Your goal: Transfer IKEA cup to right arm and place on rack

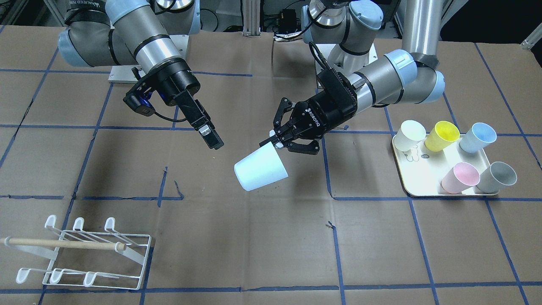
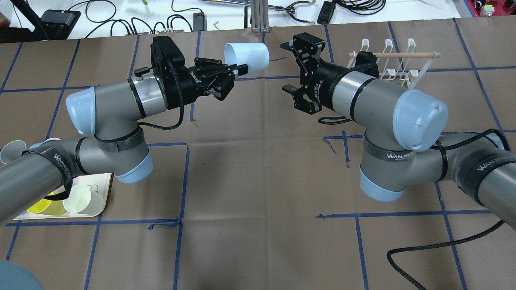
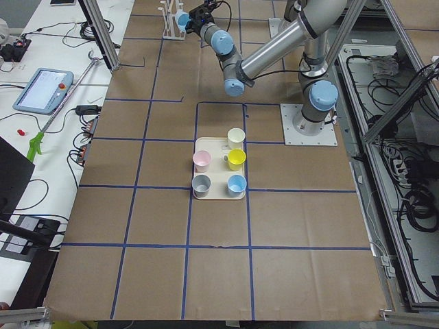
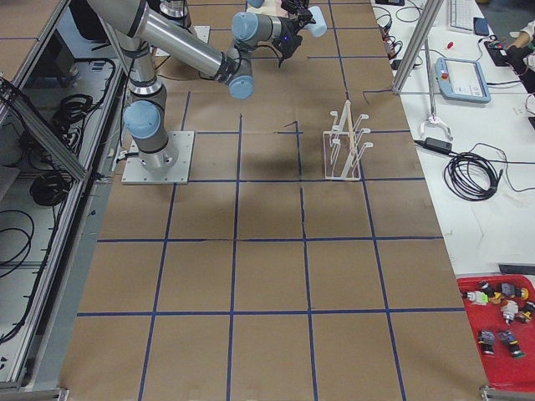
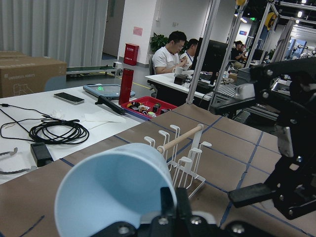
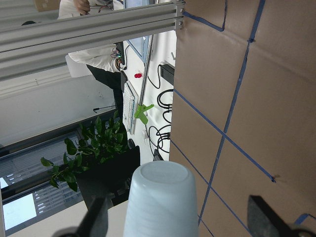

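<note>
We see the left gripper (image 1: pixel 278 140) with fingers clamped on the rim of the cup (image 1: pixel 261 169); the right gripper (image 2: pixel 288 66) holds its fingers wide apart, near the cup without touching it.

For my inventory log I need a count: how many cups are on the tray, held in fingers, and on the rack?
Cups on the tray: 5
Cup in the left fingers: 1
Cups on the rack: 0
Total: 6 cups

five cups (image 3: pixel 236 159) on tray (image 3: pixel 211 144), rack (image 3: pixel 167 27) well beyond
</note>
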